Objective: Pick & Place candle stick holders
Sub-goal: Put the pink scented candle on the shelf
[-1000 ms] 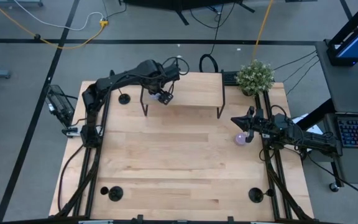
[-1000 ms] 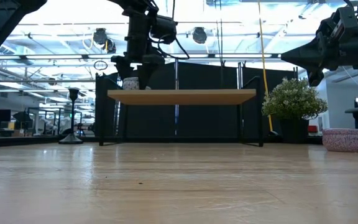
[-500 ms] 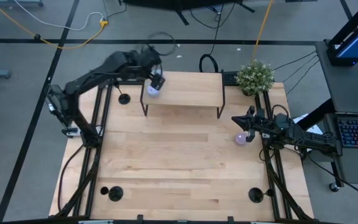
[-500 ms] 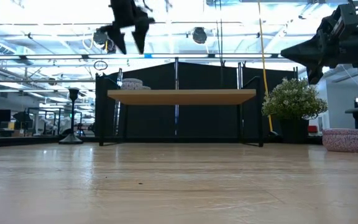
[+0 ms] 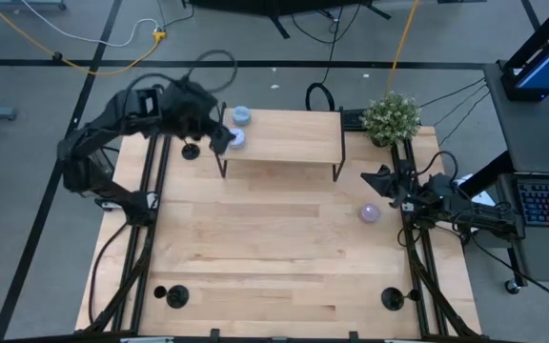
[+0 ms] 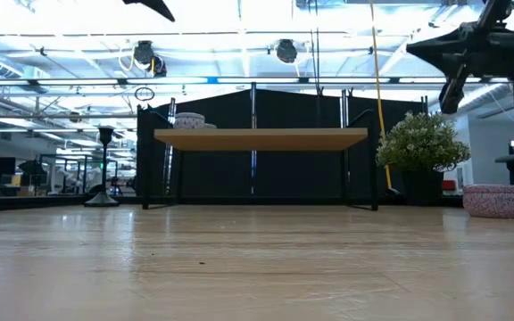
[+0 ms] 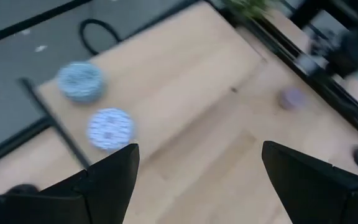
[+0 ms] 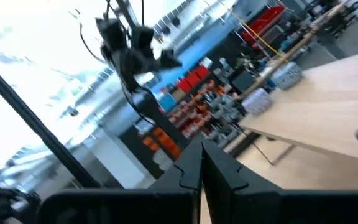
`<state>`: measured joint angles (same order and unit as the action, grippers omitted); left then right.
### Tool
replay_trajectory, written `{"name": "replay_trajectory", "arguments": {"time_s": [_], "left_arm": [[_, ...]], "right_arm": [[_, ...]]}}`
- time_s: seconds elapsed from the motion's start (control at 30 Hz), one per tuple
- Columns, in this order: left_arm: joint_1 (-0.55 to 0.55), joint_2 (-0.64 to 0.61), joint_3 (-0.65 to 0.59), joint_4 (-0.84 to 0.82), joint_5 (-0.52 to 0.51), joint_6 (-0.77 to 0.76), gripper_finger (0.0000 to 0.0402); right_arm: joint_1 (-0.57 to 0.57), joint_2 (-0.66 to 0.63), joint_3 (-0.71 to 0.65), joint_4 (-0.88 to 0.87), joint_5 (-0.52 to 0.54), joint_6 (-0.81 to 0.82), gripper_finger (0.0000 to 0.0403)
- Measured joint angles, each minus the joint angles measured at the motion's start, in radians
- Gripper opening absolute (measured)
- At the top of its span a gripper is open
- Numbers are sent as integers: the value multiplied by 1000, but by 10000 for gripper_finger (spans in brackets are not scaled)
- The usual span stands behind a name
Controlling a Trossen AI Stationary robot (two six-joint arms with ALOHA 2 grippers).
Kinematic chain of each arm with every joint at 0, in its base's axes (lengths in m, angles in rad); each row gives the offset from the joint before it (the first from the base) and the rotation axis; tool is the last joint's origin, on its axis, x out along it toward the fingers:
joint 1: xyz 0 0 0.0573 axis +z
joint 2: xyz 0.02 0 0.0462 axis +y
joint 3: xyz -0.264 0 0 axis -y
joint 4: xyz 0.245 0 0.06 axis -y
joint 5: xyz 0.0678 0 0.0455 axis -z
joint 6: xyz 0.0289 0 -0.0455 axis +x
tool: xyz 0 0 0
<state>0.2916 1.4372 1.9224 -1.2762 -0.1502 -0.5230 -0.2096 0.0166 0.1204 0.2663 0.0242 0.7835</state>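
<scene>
We're looking down on the bench point(image 5: 274, 257), and there's plenty around the job. A raised wooden shelf point(image 5: 289, 138) on thin black legs stands across the far side, carrying two small patterned bowls point(image 5: 237, 127) near its left end, just beside each other. A potted plant point(image 5: 391, 116) sits at the far right corner, and a small pinkish bowl point(image 5: 369, 213) rests on the bench near the right arm.

Now the candle stick holders: matte black, flat round discs with a thin upright stem (the stems barely show from above). One candle stick holder point(image 5: 191, 151) stands at the far left, just beside the shelf's left legs and right under the left arm. A second holder point(image 5: 176, 297) sits at the near left corner, a third holder point(image 5: 392, 299) at the near right, all well apart.

The left hand point(image 7: 197, 171) hovers high over the shelf's left end, fingers spread wide, holding nothing. The right hand point(image 8: 202, 163) hangs above the right edge near the pinkish bowl, fingers pressed together, empty.
</scene>
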Motion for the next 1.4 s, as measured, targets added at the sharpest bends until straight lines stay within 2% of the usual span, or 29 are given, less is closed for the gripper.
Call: {"name": "replay_trajectory", "arguments": {"time_s": [0.17,0.27,0.47,0.6,0.7,0.8,1.0,1.13,1.4], "left_arm": [[-158,6,0,99,-97,68,347],[-236,14,0,197,-122,152,347],[-317,12,-1,218,-164,208,347],[-356,8,-40,232,-219,207,347],[-374,-29,-158,299,-222,187,347],[-387,-100,-334,452,-217,162,347],[-402,-267,-681,772,-172,147,347],[-406,-384,-880,921,-173,141,347],[-406,-601,-1184,1079,-174,122,347]], "right_arm": [[0,0,0,74,-2,41,0],[0,0,0,116,-9,-16,0],[1,0,3,255,-82,-126,0],[2,7,39,218,-104,-238,0],[2,41,96,124,-108,-281,0],[2,98,182,8,-119,-332,0],[2,263,355,-186,-178,-420,0],[2,379,471,-332,-238,-463,0],[65,588,750,-773,-230,-531,0]]}}
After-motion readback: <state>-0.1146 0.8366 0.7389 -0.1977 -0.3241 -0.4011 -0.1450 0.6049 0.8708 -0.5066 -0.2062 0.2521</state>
